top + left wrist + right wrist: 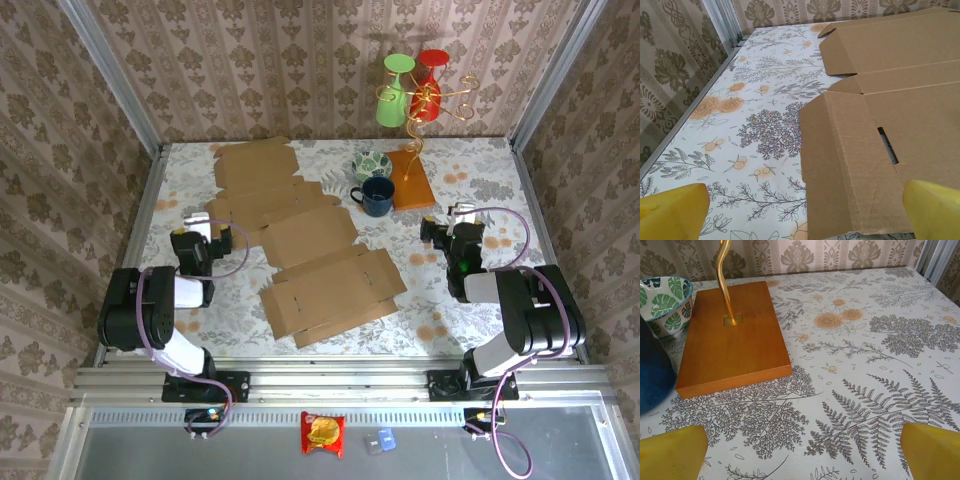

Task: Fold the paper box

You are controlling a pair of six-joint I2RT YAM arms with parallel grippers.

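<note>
The flat brown cardboard box blank (pixel 300 240) lies unfolded across the middle of the table, running from the far left to the near centre. In the left wrist view its near flap (pixel 860 165) with a slot lies flat on the cloth, just ahead of my left gripper (pixel 805 220). The left gripper (pixel 195 222) stands open at the table's left, its yellow fingertips (pixel 675 212) wide apart with nothing between them. On the right, my right gripper (pixel 455 215) is also open, over bare cloth (pixel 805 460), well away from the cardboard.
A dark blue mug (pixel 377 195) and a leaf-patterned bowl (pixel 371 163) sit behind the cardboard. A wooden base (pixel 732 335) with a gold wire stand holds a green and a red glass (pixel 412 85). Wallpapered walls enclose the table.
</note>
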